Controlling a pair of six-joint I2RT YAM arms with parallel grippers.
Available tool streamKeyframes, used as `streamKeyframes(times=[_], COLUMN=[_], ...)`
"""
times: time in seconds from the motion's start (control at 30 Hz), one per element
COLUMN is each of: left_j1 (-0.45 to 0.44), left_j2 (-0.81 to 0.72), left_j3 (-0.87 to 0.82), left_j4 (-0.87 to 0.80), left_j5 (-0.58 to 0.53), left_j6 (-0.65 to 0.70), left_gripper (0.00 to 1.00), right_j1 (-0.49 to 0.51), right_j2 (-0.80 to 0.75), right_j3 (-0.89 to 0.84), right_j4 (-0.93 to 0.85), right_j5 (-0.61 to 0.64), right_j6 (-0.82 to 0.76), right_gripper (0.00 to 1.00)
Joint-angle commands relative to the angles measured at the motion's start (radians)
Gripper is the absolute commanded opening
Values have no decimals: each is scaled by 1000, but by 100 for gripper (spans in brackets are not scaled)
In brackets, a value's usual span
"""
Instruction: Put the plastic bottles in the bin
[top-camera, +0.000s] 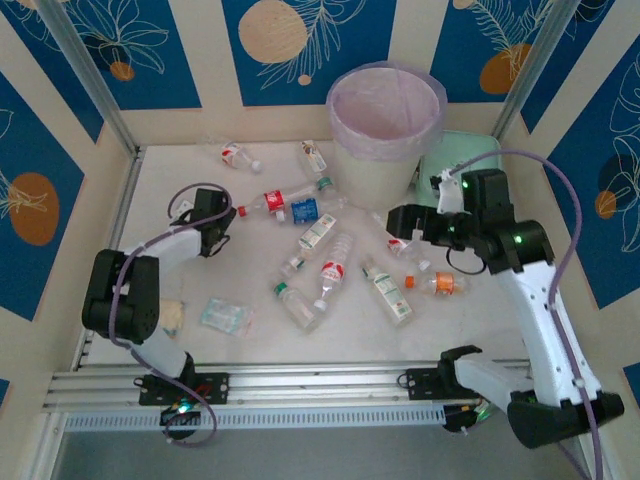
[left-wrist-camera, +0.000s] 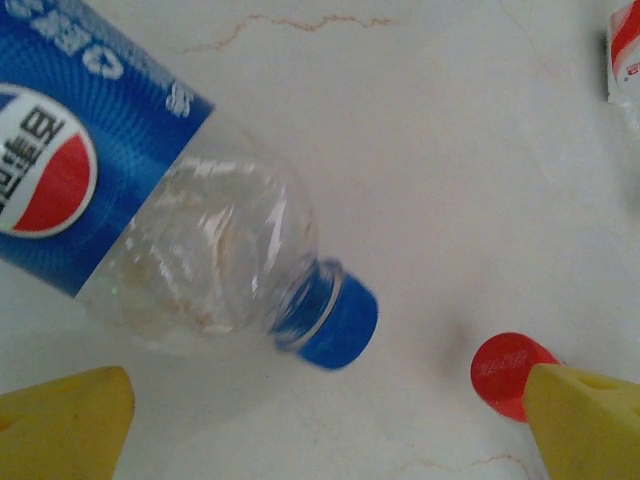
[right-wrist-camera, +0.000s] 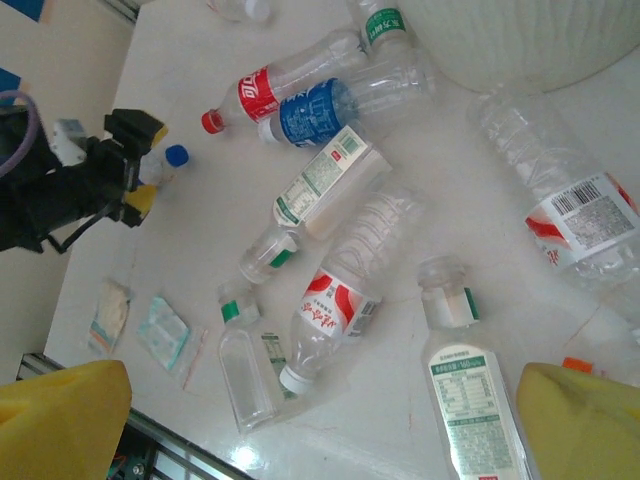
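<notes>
Nearest the lens, in the left wrist view, the left gripper (left-wrist-camera: 320, 430) shows its yellow fingertips spread wide at the two lower corners, holding nothing; in the top view it sits low over the left half of the table (top-camera: 340, 340), whose white, faintly veined surface carries everything else; the bin (top-camera: 372, 165), round, cream-white and lined with a pale pink bag, stands upright at the far edge of the table, right of centre; the mint-green case (top-camera: 460, 160) lies just beside it, toward the far right corner; the right gripper (top-camera: 400, 222) hangs over the right half of the table near the foot of the bin, its fingers (right-wrist-camera: 575, 420) wide apart and empty; the plastic bottles (top-camera: 330, 268) lie on their sides outside the bin, most in a loose cluster at mid-table, two small ones (top-camera: 235, 155) near the far edge; the blue-labelled bottle (left-wrist-camera: 180, 230) lies just ahead of the left gripper, blue cap toward the fingertips, touching neither; the red-labelled bottle (top-camera: 268, 200) lies left of the cluster; the green-labelled bottle (top-camera: 385, 290) lies toward the near edge; the flat clear packet (top-camera: 225, 317) lies near the near left corner; the red cap (left-wrist-camera: 500, 372) sits against one left fingertip, contact not discernible.
</notes>
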Motion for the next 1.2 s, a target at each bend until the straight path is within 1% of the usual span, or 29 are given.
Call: streamKeyframes(times=[0.0,0.1,0.23,0.47,0.53,0.6,0.63,0.67,0.73,0.8,0.9,0.97,1.03,1.07,1.17], left_j1=[16,20,20,21,20,8,-4,-18,-40,-47,-23,21,70,99,166], left_j2=[25,38,42,48,27,-32,-60,-99,-163,-216,-279,-299,-295,-284,-234], left_j3=[-25,-65,-70,-83,-96,-111,-109,-98,-58,-5,22,30,46,56,81], left_j4=[82,130,109,93,98,105,86,44,-52,-182,-270,-290,-322,-348,-451], left_j5=[-17,-50,-89,-103,-90,-76,-86,-104,-140,-191,-210,-184,-150,-121,-59], left_j6=[-106,-141,-137,-134,-132,-98,-87,-60,51,129,158,137,84,35,-194], left_gripper=[98,92,80,73,72,75,78,84,98,99,99,100,100,99,99], right_j1=[-21,-54,-79,-90,-92,-93,-94,-94,-95,-96,-97,-97,-97,-97,-97], right_j2=[-62,-97,-117,-115,-116,-117,-116,-115,-110,-103,-95,-79,-60,-52,-49], right_j3=[-78,-145,-195,-212,-214,-212,-211,-209,-205,-198,-206,-208,-203,-199,-201], right_j4=[-35,-34,-18,-2,-4,-8,-8,-6,-2,2,22,32,36,35,42], right_j5=[-32,-36,-58,-81,-86,-84,-83,-84,-87,-90,-96,-99,-110,-113,-108], right_j6=[-3,12,22,30,30,29,31,31,35,39,45,45,42,40,34], right_gripper=[99,99,99,99,99,99,99,99,99,99,99,99,99,99,99])
